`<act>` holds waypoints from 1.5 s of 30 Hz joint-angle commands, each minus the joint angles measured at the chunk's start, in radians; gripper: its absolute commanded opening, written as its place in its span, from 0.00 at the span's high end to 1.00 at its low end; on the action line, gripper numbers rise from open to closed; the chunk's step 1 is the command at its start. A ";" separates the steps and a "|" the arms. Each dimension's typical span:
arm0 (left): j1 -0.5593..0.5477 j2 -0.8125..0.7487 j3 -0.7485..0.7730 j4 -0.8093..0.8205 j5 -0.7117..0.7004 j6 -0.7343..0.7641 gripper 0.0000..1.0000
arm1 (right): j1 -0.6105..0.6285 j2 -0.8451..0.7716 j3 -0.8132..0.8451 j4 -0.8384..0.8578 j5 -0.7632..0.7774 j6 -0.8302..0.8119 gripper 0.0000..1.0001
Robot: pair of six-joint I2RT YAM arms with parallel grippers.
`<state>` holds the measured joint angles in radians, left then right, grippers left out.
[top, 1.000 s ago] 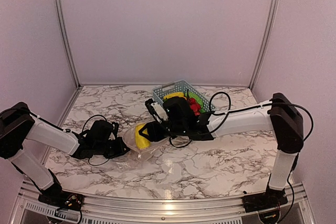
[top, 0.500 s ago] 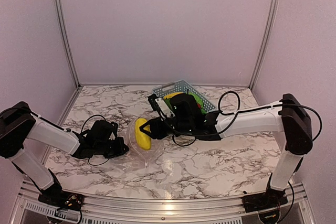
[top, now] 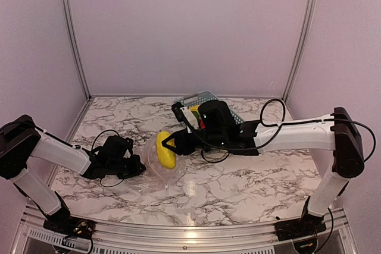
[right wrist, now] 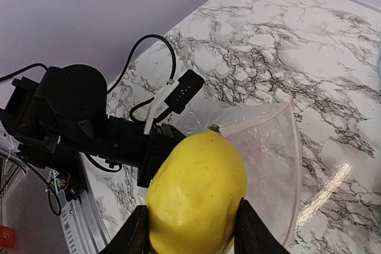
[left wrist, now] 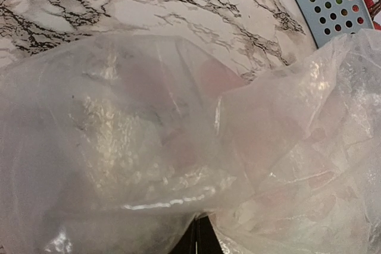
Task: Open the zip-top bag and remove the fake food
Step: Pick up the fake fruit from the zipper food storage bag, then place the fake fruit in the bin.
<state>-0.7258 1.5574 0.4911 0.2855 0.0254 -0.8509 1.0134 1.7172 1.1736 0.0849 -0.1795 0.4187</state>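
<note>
While right claw (right wrist: 191, 236) clamps lemon (right wrist: 196, 191), bag (top: 153, 169) below

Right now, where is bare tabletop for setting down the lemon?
Bare marble lies near-right, in front of the right arm, and back-left, between the left wall and basket. Crowded mid-left, where the right gripper holds the lemon at the zip-top bag.
</note>
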 commanded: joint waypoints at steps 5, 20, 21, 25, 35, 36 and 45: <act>0.021 0.011 0.025 -0.064 -0.019 0.021 0.98 | -0.036 -0.106 -0.006 -0.071 -0.038 0.023 0.70; 0.048 -0.014 0.055 -0.115 -0.019 0.057 0.98 | -0.284 -0.161 0.004 -0.167 -0.016 0.010 0.70; 0.049 -0.015 0.057 -0.119 -0.020 0.058 0.98 | -0.303 -0.152 0.017 -0.170 -0.010 0.003 0.70; 0.052 -0.021 0.069 -0.134 -0.020 0.069 0.98 | -0.373 -0.072 0.104 -0.173 0.000 -0.017 0.69; 0.054 -0.048 0.108 -0.167 -0.009 0.086 0.98 | -0.502 0.238 0.437 -0.197 0.014 -0.054 0.70; 0.054 -0.052 0.112 -0.170 -0.007 0.087 0.97 | -0.513 0.268 0.475 -0.202 0.011 -0.058 0.69; 0.054 -0.075 0.155 -0.212 -0.007 0.109 0.97 | -0.548 0.452 0.672 -0.255 -0.009 -0.069 0.69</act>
<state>-0.6758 1.5116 0.6125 0.1146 0.0246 -0.7666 0.4698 2.1265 1.7802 -0.1318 -0.1745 0.3645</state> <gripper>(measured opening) 0.033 0.416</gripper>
